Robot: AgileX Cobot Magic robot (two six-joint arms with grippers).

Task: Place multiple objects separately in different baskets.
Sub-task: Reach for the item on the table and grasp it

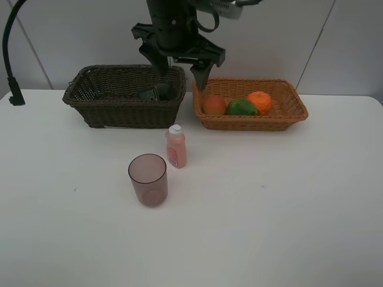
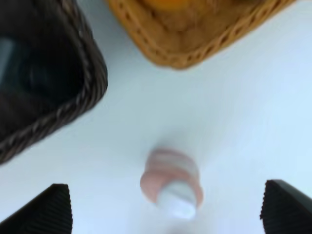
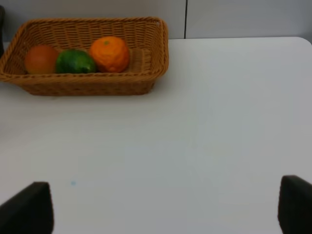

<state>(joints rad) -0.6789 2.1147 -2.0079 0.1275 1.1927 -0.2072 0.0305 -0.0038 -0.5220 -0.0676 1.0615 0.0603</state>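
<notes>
My left gripper (image 1: 181, 75) hangs open above the gap between the two baskets. In the left wrist view its open jaws (image 2: 173, 208) frame the pink white-capped bottle (image 2: 170, 181) from above. That bottle (image 1: 176, 147) stands upright on the table beside the mauve cup (image 1: 148, 179). The dark brown basket (image 1: 90, 113) holds the dark green bottle (image 1: 157, 92). The light tan basket (image 1: 287, 116) holds the peach-like fruit (image 1: 214, 105), the green fruit (image 1: 242, 107) and the orange (image 1: 260, 101). My right gripper (image 3: 161, 209) is open and empty over bare table, with the tan basket (image 3: 87, 84) ahead of it.
A black cable hangs down at the table's back left. The white table (image 1: 269, 209) stretches wide in front of the baskets. A wall runs close behind the baskets.
</notes>
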